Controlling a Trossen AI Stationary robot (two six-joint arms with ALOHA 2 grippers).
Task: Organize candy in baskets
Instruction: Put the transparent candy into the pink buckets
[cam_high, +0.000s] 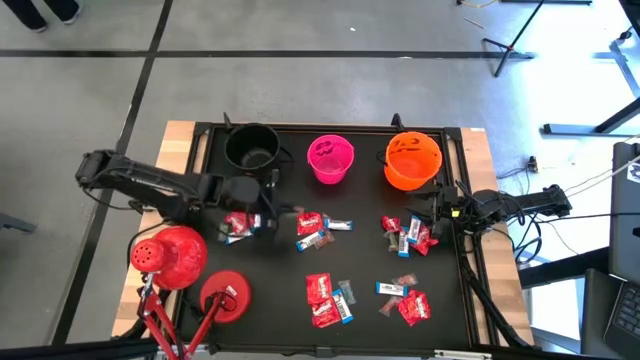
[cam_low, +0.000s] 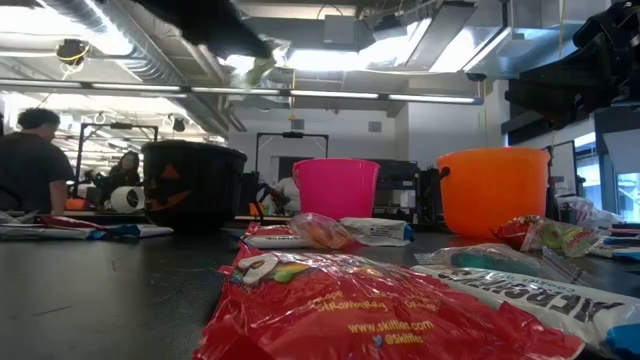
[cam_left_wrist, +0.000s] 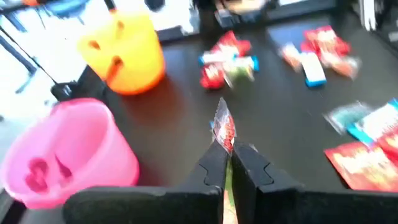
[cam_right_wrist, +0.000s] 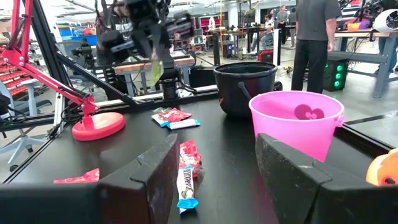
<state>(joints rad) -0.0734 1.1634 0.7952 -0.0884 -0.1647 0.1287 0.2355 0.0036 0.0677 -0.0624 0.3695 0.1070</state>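
The left wrist view shows the left pincer (cam_left_wrist: 231, 163) clamped on a green candy (cam_left_wrist: 224, 129).

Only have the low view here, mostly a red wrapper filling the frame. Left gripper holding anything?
Observer: Yes. The left gripper is shut on a green candy, lifted off the black mat.
Operator: Where is it relative to the buckets?
Observer: In the high view it sits just below the black bucket, left of the pink bucket.
Operator: Right arm?
Observer: The right gripper is open and empty, at the mat's right edge near the orange bucket.
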